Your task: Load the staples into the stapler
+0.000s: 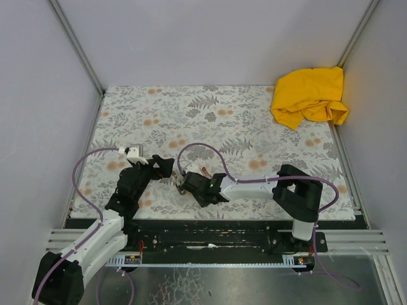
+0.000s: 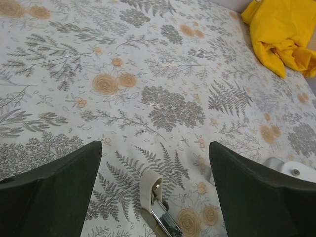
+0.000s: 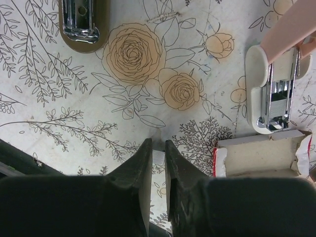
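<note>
wide-open left gripper (image 2: 155, 148) raised near stapler (image 2: 155, 202), right gripper (image 3: 158, 148) nearly closed, maybe pinching staples (image 3: 158, 157)

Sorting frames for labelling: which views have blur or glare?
Top external: evenly lit with soft shadows, but the small items are too tiny to resolve. Left wrist: tablecloth sharp, jaws near the lens dark and soft-edged. Right wrist: print crisp, bright glare on the stapler metal channel, jaws underexposed.
</note>
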`<state>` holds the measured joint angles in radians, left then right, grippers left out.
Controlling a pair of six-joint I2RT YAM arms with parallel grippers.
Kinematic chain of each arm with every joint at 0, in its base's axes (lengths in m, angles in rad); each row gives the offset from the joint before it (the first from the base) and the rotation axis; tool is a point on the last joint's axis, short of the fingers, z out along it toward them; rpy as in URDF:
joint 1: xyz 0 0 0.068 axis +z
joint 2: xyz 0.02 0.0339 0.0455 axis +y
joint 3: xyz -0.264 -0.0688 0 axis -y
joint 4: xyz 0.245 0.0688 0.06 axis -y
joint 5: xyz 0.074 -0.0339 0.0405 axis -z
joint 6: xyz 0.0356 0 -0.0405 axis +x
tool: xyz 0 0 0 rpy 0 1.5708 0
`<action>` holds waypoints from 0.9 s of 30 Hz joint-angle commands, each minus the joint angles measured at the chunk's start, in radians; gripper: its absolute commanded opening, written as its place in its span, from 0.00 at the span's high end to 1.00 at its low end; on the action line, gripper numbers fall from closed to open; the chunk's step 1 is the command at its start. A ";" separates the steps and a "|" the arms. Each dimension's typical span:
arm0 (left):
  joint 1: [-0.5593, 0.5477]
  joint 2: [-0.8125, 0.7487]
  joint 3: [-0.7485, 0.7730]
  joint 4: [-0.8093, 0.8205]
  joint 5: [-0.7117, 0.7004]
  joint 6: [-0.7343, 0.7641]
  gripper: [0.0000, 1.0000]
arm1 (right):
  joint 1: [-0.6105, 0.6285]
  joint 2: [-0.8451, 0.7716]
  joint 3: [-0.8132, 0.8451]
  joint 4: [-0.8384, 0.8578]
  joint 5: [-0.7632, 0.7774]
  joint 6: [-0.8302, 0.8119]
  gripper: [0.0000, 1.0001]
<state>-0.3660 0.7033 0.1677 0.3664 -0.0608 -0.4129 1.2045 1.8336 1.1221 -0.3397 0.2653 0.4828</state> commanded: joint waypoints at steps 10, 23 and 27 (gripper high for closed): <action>0.064 0.116 -0.028 0.238 0.321 0.059 0.12 | -0.053 -0.190 -0.076 0.052 -0.062 -0.037 0.84; 0.228 0.339 -0.027 0.355 0.571 -0.029 0.14 | -0.161 -0.309 -0.191 0.169 -0.244 -0.065 0.84; 0.229 0.409 -0.001 0.352 0.620 -0.026 0.24 | -0.161 -0.298 -0.196 0.176 -0.250 -0.076 0.84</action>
<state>-0.1452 1.0637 0.1253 0.6426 0.4713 -0.4366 1.0470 1.5543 0.9276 -0.2058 0.0425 0.4339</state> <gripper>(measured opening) 0.806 0.160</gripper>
